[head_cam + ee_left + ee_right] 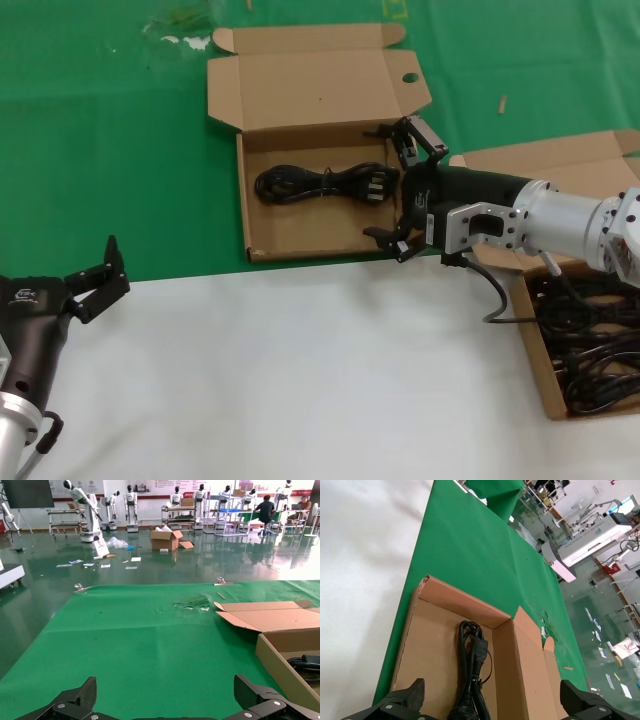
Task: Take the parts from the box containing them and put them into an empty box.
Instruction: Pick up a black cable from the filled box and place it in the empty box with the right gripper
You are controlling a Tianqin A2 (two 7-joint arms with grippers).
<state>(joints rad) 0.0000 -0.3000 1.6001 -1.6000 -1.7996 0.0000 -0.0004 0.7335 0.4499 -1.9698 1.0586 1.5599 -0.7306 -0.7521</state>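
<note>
The box with the oval hole in its lid (300, 232) lies open at the middle of the green mat, with one black power cord (320, 185) lying in it. My right gripper (385, 185) is open and empty, just above that box's right end, by the cord's plug. The right wrist view shows this cord (472, 665) on the box floor (435, 645) between my right gripper's (495, 700) spread jaws. The plain-lidded box (535, 350) at the right holds several more cords (590, 370), partly hidden by my right arm. My left gripper (100, 280) is open and idle at the lower left.
The mat (100, 150) is green at the back, and white table (300, 380) fills the front. The left wrist view shows my left gripper (167, 695) over bare green mat, with the holed box (280, 655) to one side. A robot cable (500, 300) hangs under my right arm.
</note>
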